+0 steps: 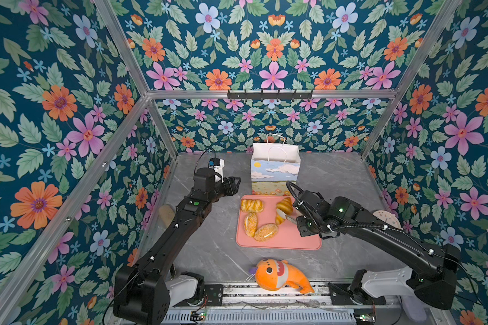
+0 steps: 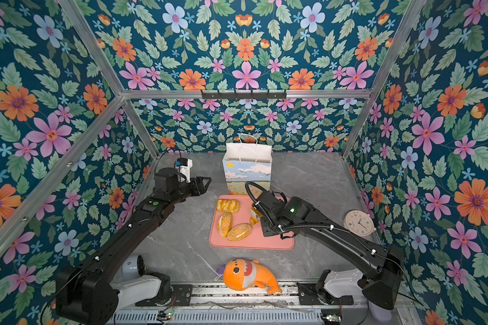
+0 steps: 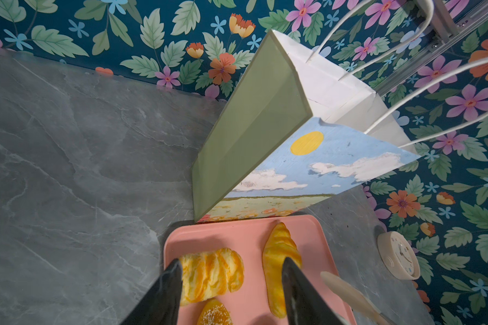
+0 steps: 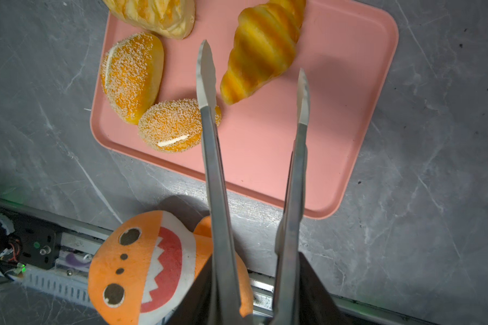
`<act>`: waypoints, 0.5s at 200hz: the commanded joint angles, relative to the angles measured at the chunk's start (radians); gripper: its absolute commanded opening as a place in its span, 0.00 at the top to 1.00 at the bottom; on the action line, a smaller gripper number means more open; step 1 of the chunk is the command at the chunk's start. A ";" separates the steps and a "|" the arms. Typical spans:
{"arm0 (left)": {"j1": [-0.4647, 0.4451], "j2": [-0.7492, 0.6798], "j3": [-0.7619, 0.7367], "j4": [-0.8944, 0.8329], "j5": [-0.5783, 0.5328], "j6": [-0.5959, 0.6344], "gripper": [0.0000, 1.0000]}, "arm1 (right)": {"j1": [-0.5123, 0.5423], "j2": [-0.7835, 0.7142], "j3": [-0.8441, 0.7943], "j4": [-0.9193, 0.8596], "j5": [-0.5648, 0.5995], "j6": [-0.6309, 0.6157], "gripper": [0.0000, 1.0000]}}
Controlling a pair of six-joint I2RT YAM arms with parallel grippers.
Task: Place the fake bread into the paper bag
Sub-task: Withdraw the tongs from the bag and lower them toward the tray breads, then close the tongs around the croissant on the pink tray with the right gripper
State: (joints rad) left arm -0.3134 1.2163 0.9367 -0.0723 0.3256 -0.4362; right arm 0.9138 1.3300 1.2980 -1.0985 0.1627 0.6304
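Note:
Fake bread lies on a pink tray (image 1: 293, 242): a braided bun (image 1: 252, 205), two sesame rolls (image 1: 250, 224) (image 1: 266, 232) and a croissant (image 1: 284, 206). Behind the tray the paper bag (image 1: 275, 171) stands upright with its mouth open. My right gripper (image 4: 255, 259) is shut on metal tongs (image 4: 209, 126). The tong blades are spread and hover over the croissant (image 4: 261, 47), one on each side of its near end, pinching nothing. My left gripper (image 1: 235, 183) is open and empty, in the air left of the bag and above the tray's far left corner.
An orange plush fish (image 1: 279, 275) lies at the front edge by the rail. A round clock (image 2: 359, 222) leans at the right wall. A tan block (image 1: 166, 213) sits by the left wall, partly behind the left arm.

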 commanded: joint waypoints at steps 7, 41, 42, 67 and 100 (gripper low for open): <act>-0.001 0.017 0.012 0.037 0.020 -0.002 0.43 | 0.005 0.045 0.030 0.025 0.078 0.046 0.58; 0.000 0.012 0.010 0.048 0.018 0.005 0.41 | 0.004 0.086 0.044 0.030 0.102 0.052 0.58; 0.000 0.012 0.010 0.048 0.018 0.006 0.41 | 0.004 0.086 0.044 0.030 0.102 0.052 0.58; 0.000 0.013 0.013 0.051 0.016 0.005 0.41 | 0.005 0.114 0.050 0.035 0.090 0.054 0.58; -0.001 0.015 0.011 0.049 0.011 0.006 0.41 | 0.005 0.120 0.034 0.069 0.091 0.053 0.58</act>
State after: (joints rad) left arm -0.3149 1.2316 0.9451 -0.0452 0.3386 -0.4377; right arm 0.9173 1.4471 1.3365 -1.0660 0.2279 0.6621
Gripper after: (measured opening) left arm 0.591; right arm 0.421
